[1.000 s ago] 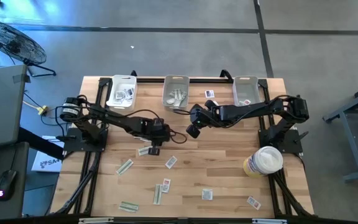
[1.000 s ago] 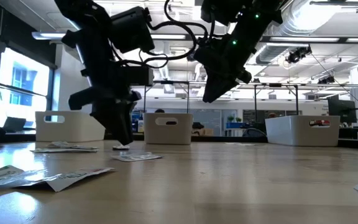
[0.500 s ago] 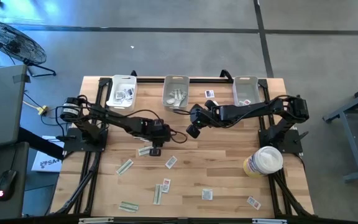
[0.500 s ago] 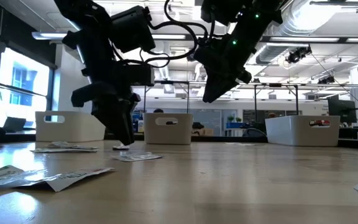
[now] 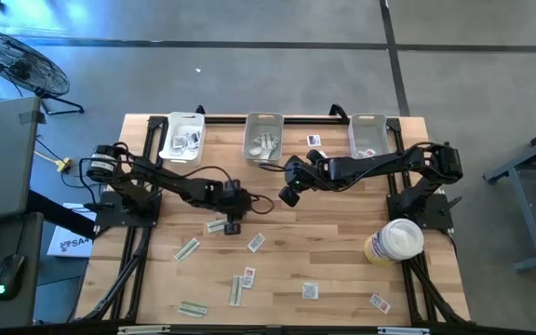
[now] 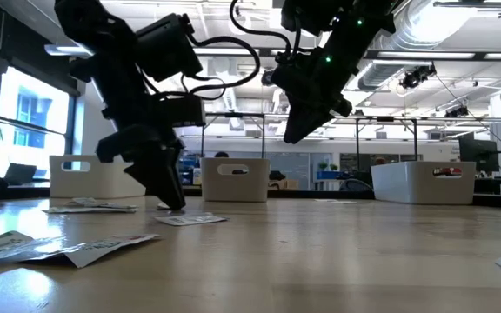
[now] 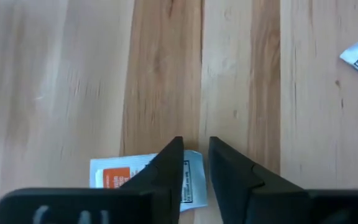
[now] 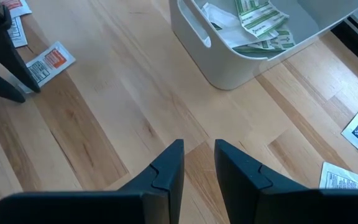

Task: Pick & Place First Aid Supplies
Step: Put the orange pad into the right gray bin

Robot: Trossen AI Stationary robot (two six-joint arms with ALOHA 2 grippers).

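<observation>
Small flat packets lie scattered on the wooden table, among them white ones (image 5: 256,242) and pale green strips (image 5: 187,248). My left gripper (image 5: 232,226) points down at the table's middle, its fingers a narrow gap apart. In the left wrist view (image 7: 194,142) it stands over the end of a white packet with an orange mark (image 7: 126,179), which lies flat on the table. In the low view its tips (image 6: 175,207) are just above the wood. My right gripper (image 5: 288,197) hangs in the air (image 6: 290,135) near the middle bin, narrowly open and empty (image 8: 197,146). My left gripper comes from above, slanting down, and one finger (image 7: 169,163) covers the printed end (image 7: 191,186) of the orange-marked packet. I cannot tell whether it touches the packet. The packet lies flat on the table.
Three light grey bins stand along the far edge, left (image 5: 182,137), middle (image 5: 264,138) and right (image 5: 368,136), each holding packets. A white-and-yellow tub (image 5: 395,242) stands near the right edge. More packets lie toward the near edge (image 5: 310,291), and one between the bins (image 5: 314,140).
My left arm's wrist has swung toward the table's left and sunk a little, tipping the gripper more aslant. Its fingertips have stayed by the same packet, slightly lower.
</observation>
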